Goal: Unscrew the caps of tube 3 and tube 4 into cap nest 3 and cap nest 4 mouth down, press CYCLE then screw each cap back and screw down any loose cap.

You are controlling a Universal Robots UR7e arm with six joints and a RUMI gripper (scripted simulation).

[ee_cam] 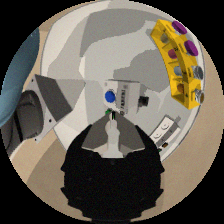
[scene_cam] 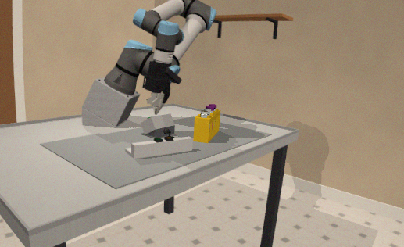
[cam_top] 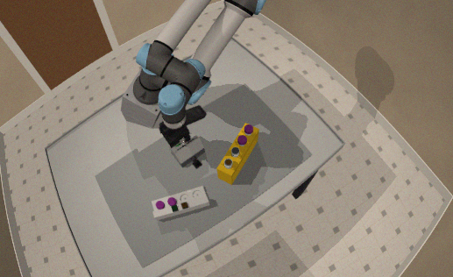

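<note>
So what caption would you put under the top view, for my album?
Robot arm reaching over a grey key housing, beside a yellow rack and a white tray holding two purple caps.

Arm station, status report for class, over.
Gripper shut above key housing. Tube 3 and tube 4 uncapped, two purple caps in cap tray. Blue key unobstructed.

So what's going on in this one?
The gripper, shut and holding nothing, hovers over the key housing. Tube 3 and tube 4 stand uncapped, with two purple caps in cap nests 3 and 4 of the cap tray. Tubes 1 and 2 wear their caps. Neither the amber lamp nor the green lamp looks lit, so pressing CYCLE is probably next.
</note>
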